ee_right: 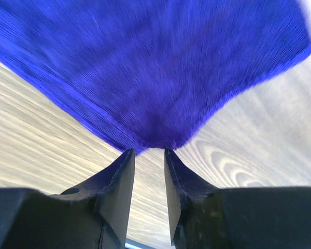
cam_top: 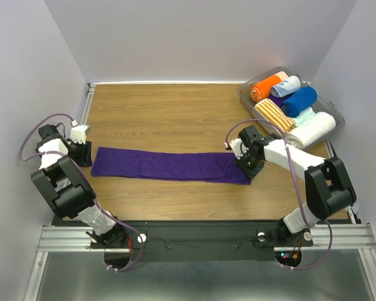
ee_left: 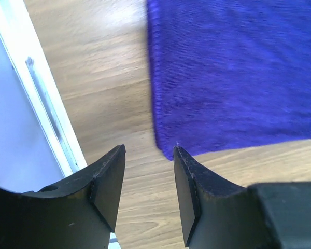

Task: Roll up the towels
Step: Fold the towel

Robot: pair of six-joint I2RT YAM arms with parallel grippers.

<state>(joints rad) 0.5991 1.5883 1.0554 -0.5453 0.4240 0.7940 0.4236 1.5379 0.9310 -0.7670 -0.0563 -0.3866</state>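
**One towel rolled, one lying flat**

The purple towel [cam_top: 169,165] lay spread out as a long, narrow strip on the tabletop [cam_top: 163,113], reaching from one pair of fingers to the other. No part of it had been turned over or curled, so by the look of it the rolling of this towel had not begun.

The left fingers [ee_left: 114,161] stood well apart with only bare wood between them. One corner of the strip lay just ahead of the tip of one finger, close to it but not between the pair. They gripped nothing.

The right fingers [ee_right: 125,166] were parted by a narrower gap, and wood grain showed through it. The opposite end of the strip lay just beyond their tips, its corner pointing almost into the gap, but no cloth sat between them. They too were open and empty, low over the tabletop.

Far beyond the right fingers and off to their outer side stood a clear bin [cam_top: 243,95]. The blue towel [cam_top: 299,100] lay in it as a short, fat roll, packed among other rolled cloths. That half of the job looked finished.

What remained, as a judgement, was all the work on the purple strip: taking hold of one end, turning it over on itself along its whole length, and probably setting the roll in the bin.
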